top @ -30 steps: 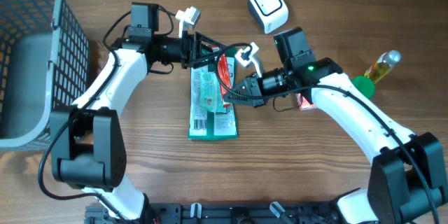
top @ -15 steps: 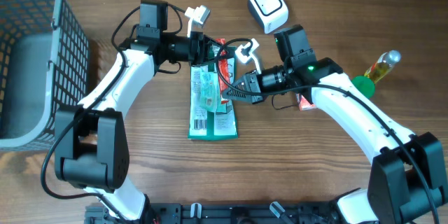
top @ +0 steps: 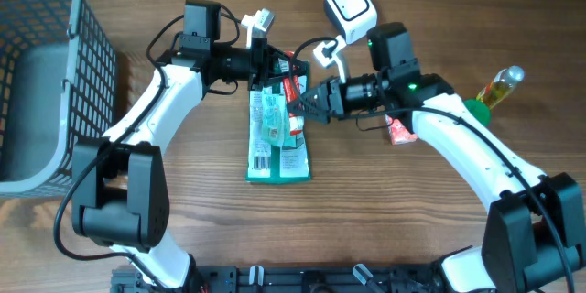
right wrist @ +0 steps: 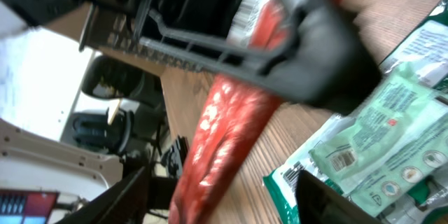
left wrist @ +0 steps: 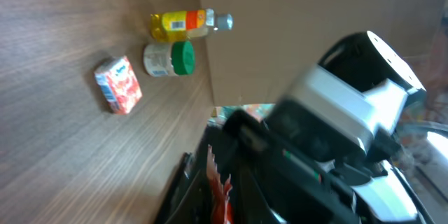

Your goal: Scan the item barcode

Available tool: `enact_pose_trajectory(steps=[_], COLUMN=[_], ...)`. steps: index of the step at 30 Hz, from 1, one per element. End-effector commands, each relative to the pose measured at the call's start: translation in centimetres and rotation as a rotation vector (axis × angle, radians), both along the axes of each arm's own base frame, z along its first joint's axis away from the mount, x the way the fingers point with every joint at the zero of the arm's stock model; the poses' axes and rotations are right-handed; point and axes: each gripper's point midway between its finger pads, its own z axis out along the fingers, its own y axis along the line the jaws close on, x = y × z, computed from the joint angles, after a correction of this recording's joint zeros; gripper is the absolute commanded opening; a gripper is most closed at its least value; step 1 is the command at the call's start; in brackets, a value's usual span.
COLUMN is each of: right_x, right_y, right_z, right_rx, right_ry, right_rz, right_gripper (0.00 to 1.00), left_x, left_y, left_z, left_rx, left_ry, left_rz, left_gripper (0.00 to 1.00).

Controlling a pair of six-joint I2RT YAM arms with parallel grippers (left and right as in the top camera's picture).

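Swaps sides just now: takes the red packet point(top: 293, 90) with the left pincer point(top: 277, 71), which a moment ago was half spread and now is pressed tight on the packet's top end. Lets go with the right pincer point(top: 300, 105), shut a moment ago and now spread apart, tips close by the packet but gripping nothing. Looks like a good step for the task, with only one arm holding and room to turn the packet. Hangs well above the green packs point(top: 275, 142) lying on the counter point(top: 412, 220), not far from the white scanner point(top: 351, 9). Still needs to face the barcode to the scanner; cannot tell which side carries it.
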Motion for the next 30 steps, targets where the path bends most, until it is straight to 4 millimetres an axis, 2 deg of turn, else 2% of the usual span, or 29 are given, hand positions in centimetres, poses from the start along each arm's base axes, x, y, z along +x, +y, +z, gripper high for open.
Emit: enact_pose_trajectory(steps=[1, 3, 7, 11, 14, 20, 30], right_x=[-0.3, -0.6, -1.1, -2.0, -2.6, -1.6, -1.6], right_y=[0.0, 0.1, 0.4, 1.3, 1.7, 1.0, 0.9], right_z=[2.2, 2.7, 2.5, 2.4, 2.2, 0.0, -0.2], right_rx=[0.072, 0.096, 0.096, 0.092, 0.087, -0.026, -0.033], right_ry=[-0.006, -0.007, 0.004, 0.034, 0.048, 0.128, 0.139], right_rz=[0.030, 0.053, 0.065, 0.087, 0.102, -0.011, -0.019], right_gripper=[0.69, 0.66, 0.51, 0.44, 0.28, 0.25, 0.24], left_x=[-0.3, -0.2, -0.3, -0.1, 0.1, 0.8, 1.1], left_y=[0.1, 0.3, 0.4, 0.6, 0.9, 2.0, 2.5], left_z=[0.3, 0.3, 0.6, 0.6, 0.7, 0.7, 0.7], left_rx=[-0.033, -0.033, -0.049, -0.050, -0.052, -0.053, -0.054], left_ry=[0.082, 0.087, 0.089, 0.077, 0.067, 0.065, 0.065], left_rz=[-0.017, -0.012, -0.021, -0.017, -0.008, 0.021, 0.035], left_gripper=[0.04, 0.04, 0.04, 0.04, 0.04, 0.04, 0.04])
